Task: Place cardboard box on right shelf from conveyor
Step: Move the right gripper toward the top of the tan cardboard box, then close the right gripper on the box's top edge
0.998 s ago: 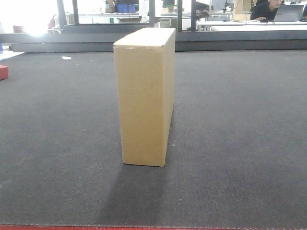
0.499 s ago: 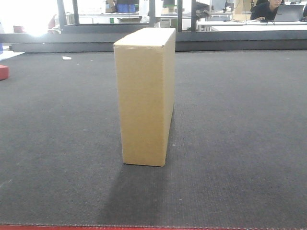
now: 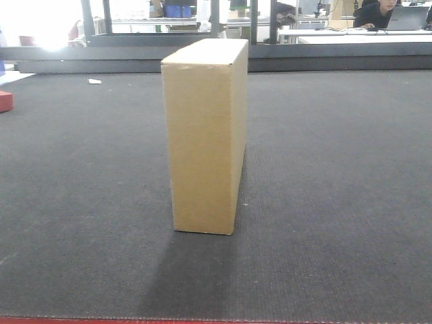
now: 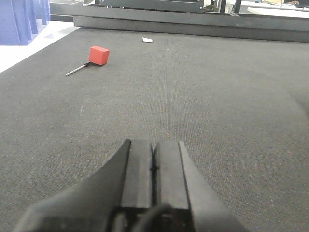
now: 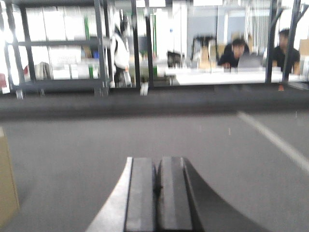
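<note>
Black jaws sit pressed together on the left tool (image 4: 153, 150) and the right tool (image 5: 157, 164) alike, gripping nothing. Beyond them the conveyor (image 3: 337, 202) carries the cardboard box (image 3: 206, 135), upright on a narrow edge at its centre, untouched. A red block (image 4: 99, 54) lies at ten o'clock from the left tool.

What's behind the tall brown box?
Behind the cardboard box the dark conveyor runs back to a dark rail, with desks beyond. The strip of belt directly behind the box is covered, so anything there is hidden.
</note>
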